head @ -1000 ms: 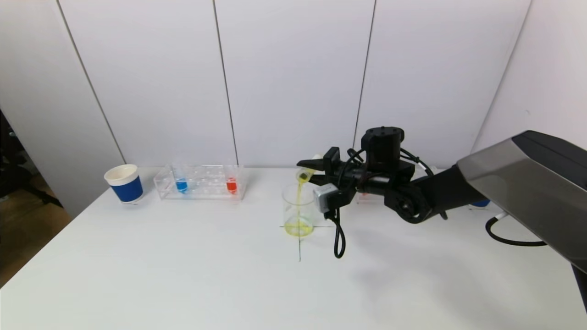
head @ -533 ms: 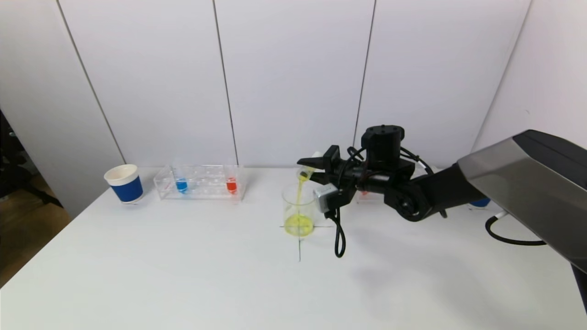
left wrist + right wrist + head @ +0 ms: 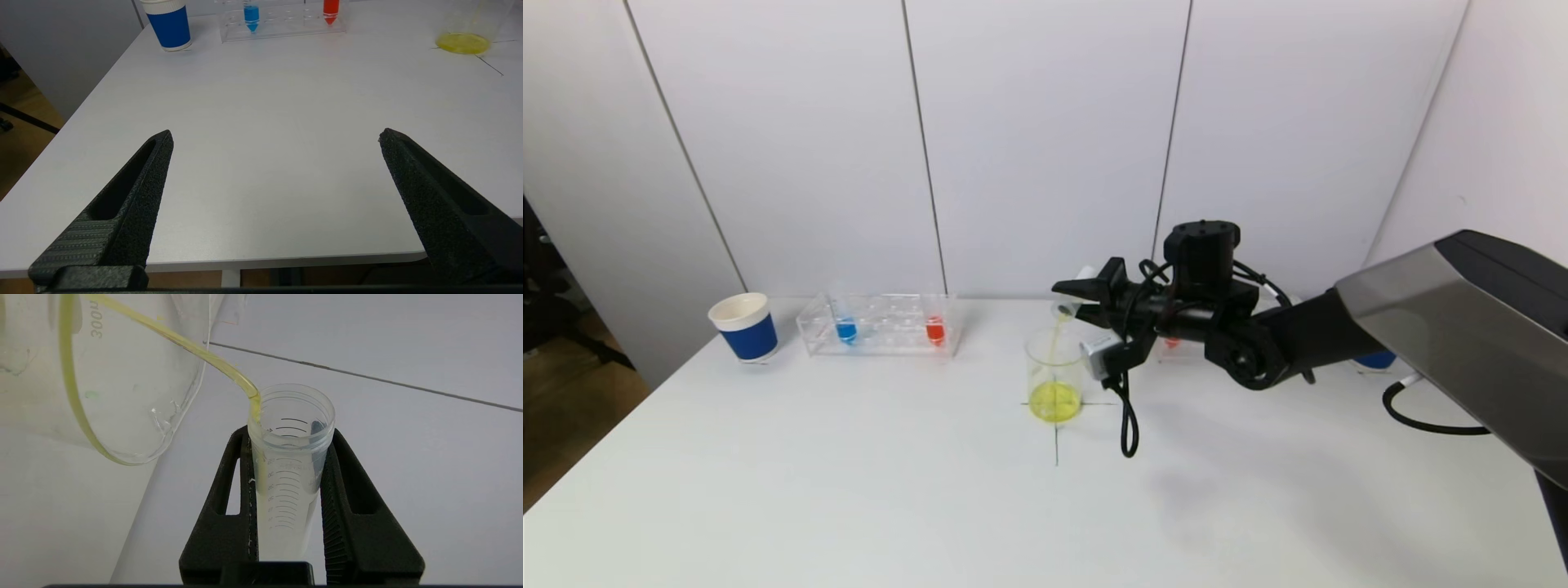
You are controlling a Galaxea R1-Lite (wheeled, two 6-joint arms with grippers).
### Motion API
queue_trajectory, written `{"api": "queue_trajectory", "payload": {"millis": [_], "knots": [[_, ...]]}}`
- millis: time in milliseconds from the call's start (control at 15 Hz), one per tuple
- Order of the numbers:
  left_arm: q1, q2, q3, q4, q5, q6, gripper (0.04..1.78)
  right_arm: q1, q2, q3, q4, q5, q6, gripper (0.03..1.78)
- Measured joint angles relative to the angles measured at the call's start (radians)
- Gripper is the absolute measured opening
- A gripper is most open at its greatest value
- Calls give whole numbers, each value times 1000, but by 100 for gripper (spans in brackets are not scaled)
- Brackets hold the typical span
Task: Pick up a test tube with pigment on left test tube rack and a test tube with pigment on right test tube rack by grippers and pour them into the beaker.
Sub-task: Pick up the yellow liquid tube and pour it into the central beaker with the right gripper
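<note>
A glass beaker [image 3: 1055,377] stands mid-table with yellow liquid in its bottom. My right gripper [image 3: 1072,302] is shut on a clear test tube [image 3: 1065,309] tipped over the beaker's rim. In the right wrist view the test tube [image 3: 288,469] looks almost drained, and a thin yellow stream runs from its lip into the beaker [image 3: 122,375]. The left rack [image 3: 880,324] holds a blue tube [image 3: 846,329] and a red tube [image 3: 935,329]. The right rack is mostly hidden behind my right arm. My left gripper [image 3: 276,136] is open and empty over the table's near edge.
A blue paper cup [image 3: 744,327] stands left of the left rack. A second blue cup [image 3: 1376,359] peeks out behind the right arm. A black cable [image 3: 1125,425] hangs from the right wrist just right of the beaker. A black cross is drawn under the beaker.
The yellow stream has thinned and the tube has emptied as it tipped slightly further. The yellow pool in the beaker has grown. The left gripper has not moved.
</note>
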Motion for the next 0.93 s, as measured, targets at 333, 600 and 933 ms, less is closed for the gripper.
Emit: {"api": "queue_trajectory", "payload": {"millis": [333,600,933], "knots": [[0,0,0,0,0,0,176,1,1,-12,19,-1,-66,50],[0,0,0,0,0,0,176,2,4,-20,25,-14,-114,50],[0,0,0,0,0,0,176,8,5,-23,33,-15,-117,50]]}}
